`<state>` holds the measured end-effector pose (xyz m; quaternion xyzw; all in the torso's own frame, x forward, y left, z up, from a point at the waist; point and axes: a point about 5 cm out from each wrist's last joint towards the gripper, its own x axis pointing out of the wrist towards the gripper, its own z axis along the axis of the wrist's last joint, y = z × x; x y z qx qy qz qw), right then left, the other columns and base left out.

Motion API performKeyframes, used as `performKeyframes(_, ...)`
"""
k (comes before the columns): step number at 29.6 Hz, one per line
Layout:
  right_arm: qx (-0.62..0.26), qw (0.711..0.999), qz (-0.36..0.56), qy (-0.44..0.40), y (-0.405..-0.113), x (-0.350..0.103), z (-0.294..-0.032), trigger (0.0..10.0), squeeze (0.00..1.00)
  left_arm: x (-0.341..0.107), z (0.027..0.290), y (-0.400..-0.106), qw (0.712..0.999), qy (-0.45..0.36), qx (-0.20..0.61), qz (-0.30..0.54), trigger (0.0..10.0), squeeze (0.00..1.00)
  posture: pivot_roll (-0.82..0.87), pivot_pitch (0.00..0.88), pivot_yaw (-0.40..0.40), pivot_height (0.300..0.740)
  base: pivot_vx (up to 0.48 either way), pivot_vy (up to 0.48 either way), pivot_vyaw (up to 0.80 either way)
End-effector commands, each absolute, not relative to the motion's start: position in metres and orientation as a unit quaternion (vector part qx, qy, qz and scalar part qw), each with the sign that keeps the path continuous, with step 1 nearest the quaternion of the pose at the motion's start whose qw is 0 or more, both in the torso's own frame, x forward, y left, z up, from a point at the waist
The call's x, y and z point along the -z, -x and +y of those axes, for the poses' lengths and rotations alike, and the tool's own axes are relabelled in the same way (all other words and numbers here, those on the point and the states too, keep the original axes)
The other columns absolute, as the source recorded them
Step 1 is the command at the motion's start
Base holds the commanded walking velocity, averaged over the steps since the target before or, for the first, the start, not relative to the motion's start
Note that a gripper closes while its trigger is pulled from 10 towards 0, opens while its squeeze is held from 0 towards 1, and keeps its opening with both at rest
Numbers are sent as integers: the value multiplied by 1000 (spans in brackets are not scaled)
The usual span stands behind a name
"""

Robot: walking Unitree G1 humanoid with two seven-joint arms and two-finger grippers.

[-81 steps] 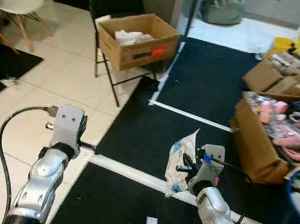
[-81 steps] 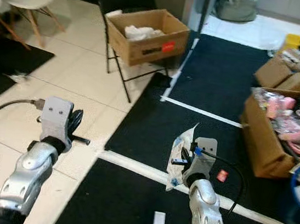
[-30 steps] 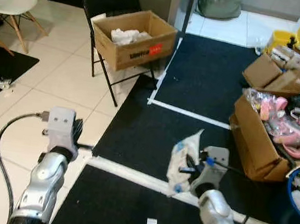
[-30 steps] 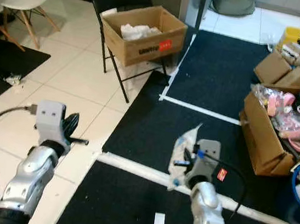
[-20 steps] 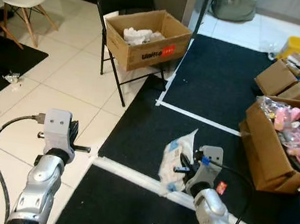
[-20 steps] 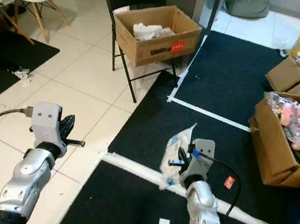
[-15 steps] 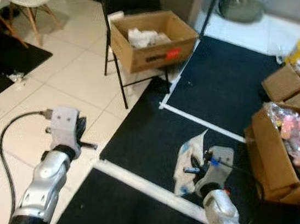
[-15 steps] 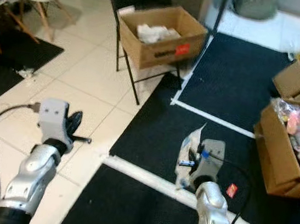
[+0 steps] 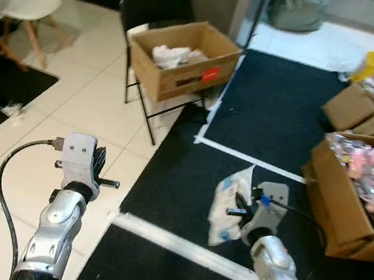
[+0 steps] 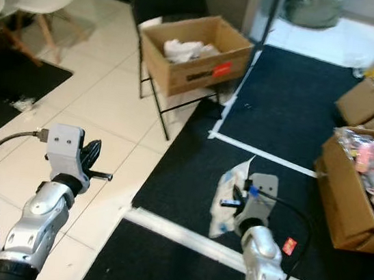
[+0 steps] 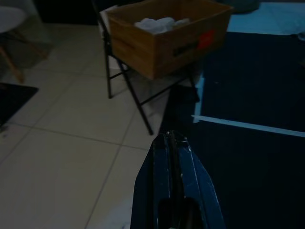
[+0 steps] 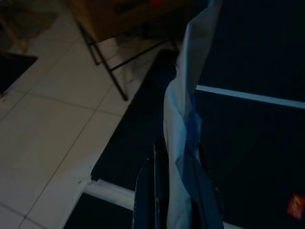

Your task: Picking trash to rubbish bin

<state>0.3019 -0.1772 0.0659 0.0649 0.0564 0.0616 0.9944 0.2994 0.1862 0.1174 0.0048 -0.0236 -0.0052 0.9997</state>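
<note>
Trash wrapper (image 9: 229, 201) pinched in the right gripper (image 9: 239, 207), held up above the black mat (image 9: 273, 117).

Its two black fingers are clamped on the crumpled white-and-blue plastic, which hangs upright just on the near side of the white tape line (image 9: 247, 155) crossing the mat. The cardboard box (image 9: 182, 58) sitting on the black folding chair (image 9: 153, 11) stands well beyond the wrapper, off toward the robot's left, with white scraps inside. The left gripper (image 11: 172, 157) hovers over the pale floor tiles (image 9: 74, 104) short of that chair, fingers pressed together and carrying nothing. More brown boxes (image 9: 336, 201) sit along the mat's right edge.
</note>
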Motion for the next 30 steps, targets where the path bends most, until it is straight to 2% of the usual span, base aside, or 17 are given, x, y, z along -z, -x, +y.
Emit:
performKeyframes(1,-65,993,74,-70,-297,-56,-172,10000,0,-112,189,-296,1000,-8,2,-11,10000,0,38,153,46,740,244,0,-575)
performKeyframes(12,-65,993,76,-70,-297,-55,-173,10000,0,-111,189,-296,1000,-6,2,-12,10000,0,38,145,44,740,247,0,-568)
performKeyframes(30,-68,993,73,-60,-298,-55,-173,10000,0,-111,189,-296,1000,-5,3,-14,10000,0,41,155,39,740,247,0,0)
